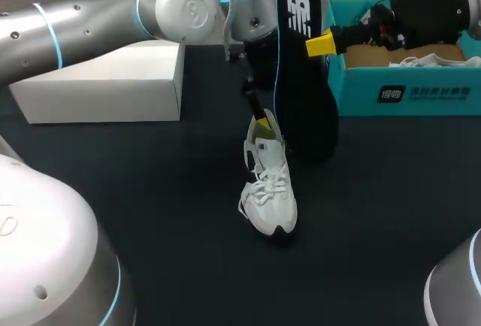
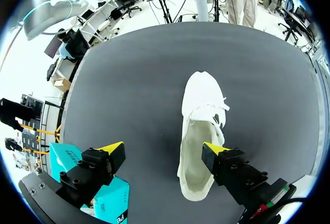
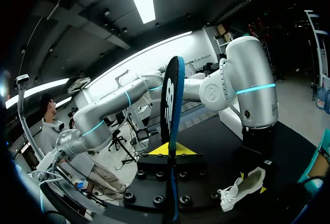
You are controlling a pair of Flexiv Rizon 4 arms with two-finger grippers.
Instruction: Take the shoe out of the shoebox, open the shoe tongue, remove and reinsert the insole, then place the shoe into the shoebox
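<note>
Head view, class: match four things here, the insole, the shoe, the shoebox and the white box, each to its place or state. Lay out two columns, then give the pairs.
Things
1. insole
2. shoe
3. shoebox
4. white box

Places or states
A. teal, open, far right
B. plain, far left
C. black, held upright in the right gripper
D. laced, resting on the table

Pairs: 1-C, 2-D, 3-A, 4-B

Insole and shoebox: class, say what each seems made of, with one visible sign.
The insole looks like foam under matte black fabric: thin, with a blue edge. The shoebox is likely cardboard: matte teal outside, plain brown inside.
</note>
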